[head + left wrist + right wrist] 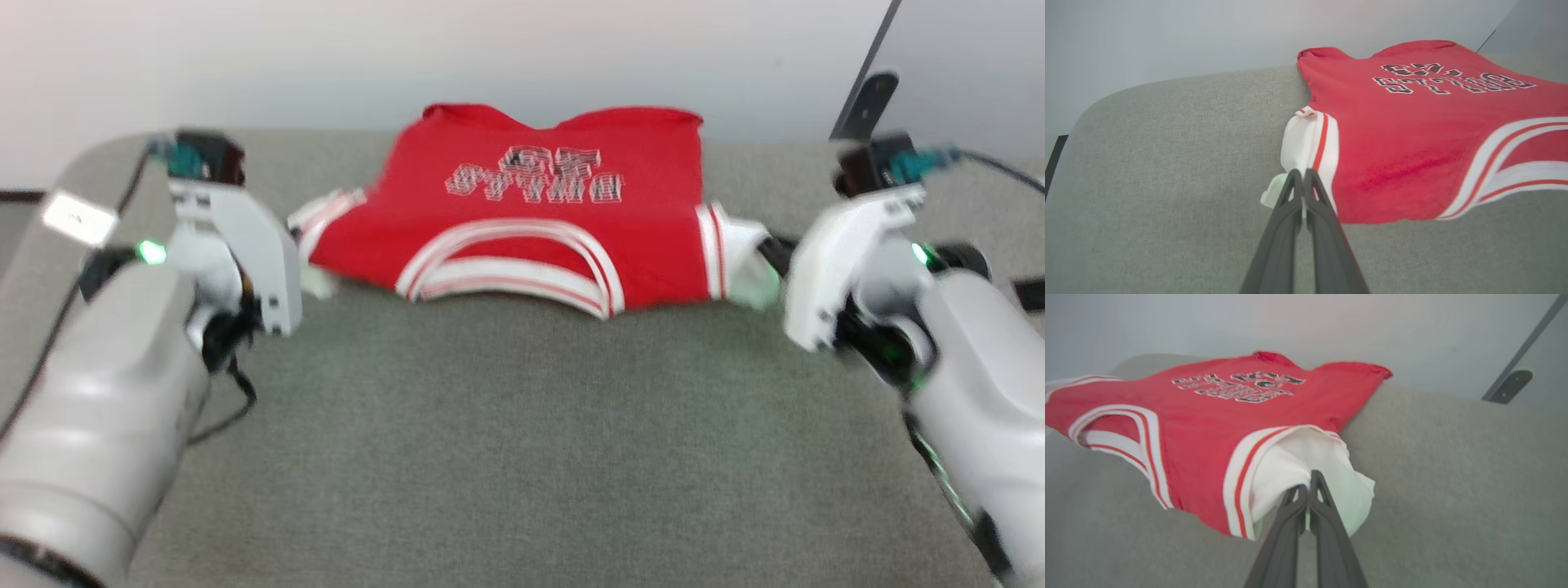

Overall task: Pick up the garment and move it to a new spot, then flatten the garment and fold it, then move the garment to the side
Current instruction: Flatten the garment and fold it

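Garment (539, 220): long axis spans crosswise from left gripper (1303, 176) to right gripper (1308, 482), each one's jaws clamped tight on its nearer end.

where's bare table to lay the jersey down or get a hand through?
Biggest bare patch: near side of the grey table, bordered by the collar edge of the garment and the two forearms. Smaller strips outside each sleeve. Crowded: far middle under the garment, and both sleeves, where left gripper and right gripper are shut on it.
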{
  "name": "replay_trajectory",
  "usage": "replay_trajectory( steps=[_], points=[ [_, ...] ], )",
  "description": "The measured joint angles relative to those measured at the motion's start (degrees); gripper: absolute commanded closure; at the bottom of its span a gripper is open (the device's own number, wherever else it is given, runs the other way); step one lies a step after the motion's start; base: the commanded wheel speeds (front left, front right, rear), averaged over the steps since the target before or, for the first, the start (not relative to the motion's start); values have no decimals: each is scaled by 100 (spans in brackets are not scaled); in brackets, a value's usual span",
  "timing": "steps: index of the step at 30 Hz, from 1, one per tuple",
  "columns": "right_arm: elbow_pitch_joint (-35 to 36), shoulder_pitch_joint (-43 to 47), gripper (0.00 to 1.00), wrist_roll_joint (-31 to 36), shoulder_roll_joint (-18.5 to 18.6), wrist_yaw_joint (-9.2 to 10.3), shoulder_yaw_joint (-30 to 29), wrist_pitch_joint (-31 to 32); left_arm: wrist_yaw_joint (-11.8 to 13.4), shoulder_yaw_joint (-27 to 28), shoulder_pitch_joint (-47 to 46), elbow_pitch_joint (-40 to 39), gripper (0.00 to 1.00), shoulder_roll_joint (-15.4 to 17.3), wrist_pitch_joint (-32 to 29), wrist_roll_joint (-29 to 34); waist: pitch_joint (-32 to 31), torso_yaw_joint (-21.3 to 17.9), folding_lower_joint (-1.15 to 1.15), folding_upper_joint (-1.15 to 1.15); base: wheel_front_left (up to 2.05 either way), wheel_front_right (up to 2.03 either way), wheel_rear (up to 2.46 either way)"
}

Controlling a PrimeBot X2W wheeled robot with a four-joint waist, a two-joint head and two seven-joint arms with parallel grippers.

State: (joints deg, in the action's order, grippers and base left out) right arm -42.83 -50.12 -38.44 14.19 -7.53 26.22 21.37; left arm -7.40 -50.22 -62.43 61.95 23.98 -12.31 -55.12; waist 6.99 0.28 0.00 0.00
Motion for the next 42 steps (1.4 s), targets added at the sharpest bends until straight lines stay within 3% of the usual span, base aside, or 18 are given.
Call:
replay_trajectory(
  steps=[6,13,21,26,31,36,37,38,39,42],
  points=[
    [1506,1334,100,-336,777,-1,-201,838,43,-33,898,-683,100,249,-81,-158,-448,124,0,0,0,0,0],
    [3083,2909,100,-303,1044,-1,-1053,1689,570,-32,2023,-2051,100,665,-311,-424,-593,331,0,0,0,0,0],
    [4451,4229,100,231,716,-1,-1979,2474,1595,-15,3307,-4054,100,1315,-331,-570,-428,320,0,0,0,0,0],
    [4943,4437,100,650,478,0,-2204,2943,2080,3,3712,-4860,100,1475,-330,-610,-248,287,0,0,0,0,0],
    [4968,4443,100,1191,275,0,-2193,3415,2250,-42,3821,-5114,100,1451,-361,-611,-47,234,0,0,0,0,0],
    [4310,4191,100,1748,-20,0,-2040,3573,2243,30,3809,-4970,100,1359,-225,-643,140,149,0,0,0,0,0],
    [4112,4144,90,1815,-80,0,-2008,3598,2210,13,3802,-4920,100,1352,-227,-633,166,125,-1,0,0,0,0],
    [3972,4092,56,1904,-103,0,-1948,3601,2194,15,3796,-4855,100,1343,-219,-634,188,101,0,0,0,0,0],
    [3815,4005,0,1960,-138,0,-1939,3554,2170,23,3785,-4801,100,1319,-189,-636,208,78,0,0,0,0,0],
    [3534,3669,0,2007,-267,0,-1978,3518,2104,30,3739,-4658,100,1272,-205,-660,233,13,0,0,0,0,0]
  ],
)
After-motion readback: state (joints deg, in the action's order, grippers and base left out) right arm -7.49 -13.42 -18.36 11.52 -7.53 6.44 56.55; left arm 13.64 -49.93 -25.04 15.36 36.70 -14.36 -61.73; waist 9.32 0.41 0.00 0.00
